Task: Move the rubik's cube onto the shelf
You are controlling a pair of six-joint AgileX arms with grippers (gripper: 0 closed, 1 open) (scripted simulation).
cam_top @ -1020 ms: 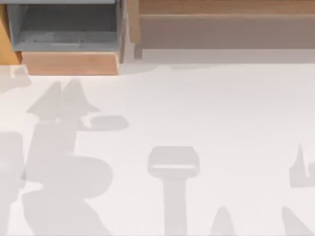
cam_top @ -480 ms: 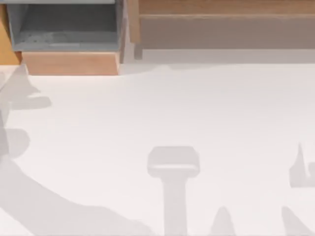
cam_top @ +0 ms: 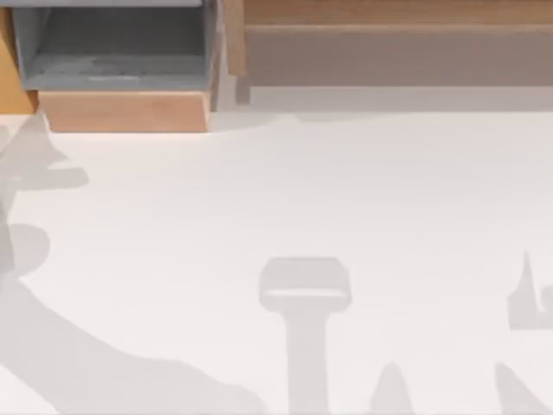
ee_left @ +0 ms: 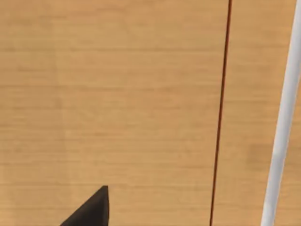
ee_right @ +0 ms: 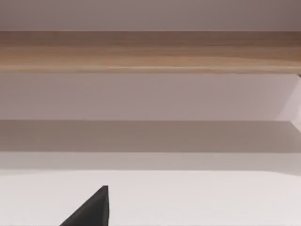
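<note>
White desk [cam_top: 346, 190] spreads across most of the top view. The shelf [cam_top: 397, 12] runs along the far edge of the desk, from about the middle out to the top view's right side: a long light-brown ledge with a grey-brown panel [cam_top: 397, 56] under its front edge. Just left of the shelf stands a wooden box [cam_top: 121, 111] with a grey inside [cam_top: 112, 43], its open side facing up toward the camera. The box and the shelf sit close, side by side. Soft grey shadows [cam_top: 304, 285] lie on the desk, one near the lower middle, a larger one sweeping along the left side, and smaller ones at the lower right. In the left wrist view, a black tip of your left gripper [ee_left: 91, 209] hangs close in front of a light wooden surface [ee_left: 117, 94] crossed by a thin dark red line [ee_left: 221, 117], with a white strip [ee_left: 282, 122] beside it. You cannot tell how wide this gripper stands. In the right wrist view, a black tip of your right gripper [ee_right: 91, 209] hangs over the white desk, facing the shelf front on from well apart. Its opening cannot be told either. Where the rubik's cube sits, you cannot tell from these views.
</note>
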